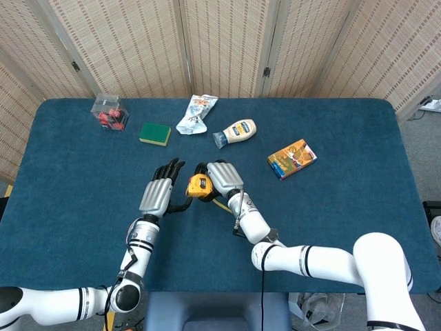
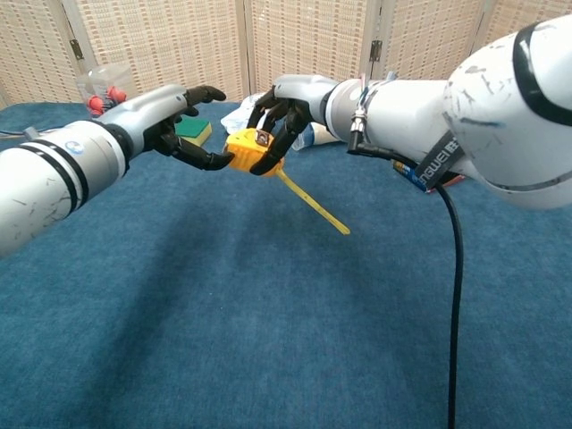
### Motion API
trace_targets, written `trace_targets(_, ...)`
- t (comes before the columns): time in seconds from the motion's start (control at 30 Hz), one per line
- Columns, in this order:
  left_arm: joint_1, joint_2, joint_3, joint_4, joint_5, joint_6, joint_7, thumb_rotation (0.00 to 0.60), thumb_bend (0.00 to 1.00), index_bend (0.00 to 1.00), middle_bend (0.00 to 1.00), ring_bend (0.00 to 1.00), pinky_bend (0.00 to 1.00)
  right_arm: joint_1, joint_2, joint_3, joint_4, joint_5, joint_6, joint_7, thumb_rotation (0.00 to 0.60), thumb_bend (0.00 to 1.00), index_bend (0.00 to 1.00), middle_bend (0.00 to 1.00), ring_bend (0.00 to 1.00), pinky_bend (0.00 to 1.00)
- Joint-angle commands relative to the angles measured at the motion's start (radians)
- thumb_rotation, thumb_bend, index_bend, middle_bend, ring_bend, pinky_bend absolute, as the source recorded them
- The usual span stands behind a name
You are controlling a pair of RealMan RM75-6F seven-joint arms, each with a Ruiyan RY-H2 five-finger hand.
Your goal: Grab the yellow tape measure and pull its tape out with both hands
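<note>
Our right hand (image 2: 279,114) wraps its dark fingers over the top and far side of the yellow tape measure (image 2: 246,149), holding it lifted above the table, a little left of centre in both views. Our left hand (image 2: 179,125) comes in from the left with fingers spread and holding nothing; its thumb tip reaches to the case's near side, though we cannot tell whether it truly touches.

A short length of yellow tape (image 2: 313,204) already hangs out of the case, slanting down and to the right toward the blue table (image 1: 344,227). We judge the case hard, compact and fairly light, with smooth plastic sides that could slip, so a wrapping hold suits it. The tape looks thin and springy, likely to buckle or snap back; the free end is the place to pinch.

Around us, the nearer half of the table lies open for drawing the hands apart. The green sponge (image 1: 155,134), white packet (image 1: 196,114), mayonnaise bottle (image 1: 235,132), orange box (image 1: 291,158) and clear box (image 1: 110,112) sit toward the top of the head view, well apart from our hands.
</note>
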Motion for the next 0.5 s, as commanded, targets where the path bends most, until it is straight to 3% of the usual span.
trace_targets(0.03,-0.003,-0.001,-0.001,0.003,-0.005,0.001,0.003,0.505,0.37,0.00,0.00,0.00,0.00,0.000,0.001,-0.002,-0.002,-0.002,-0.002,0.002,0.600,0.22,0.67,0.52,0.46,0.14)
trace_targets(0.5,-0.013,0.002,0.003,0.015,-0.023,0.003,0.012,0.503,0.38,0.00,0.00,0.00,0.00,-0.002,0.007,-0.010,0.004,-0.009,-0.015,0.011,0.600,0.22,0.67,0.52,0.46,0.14)
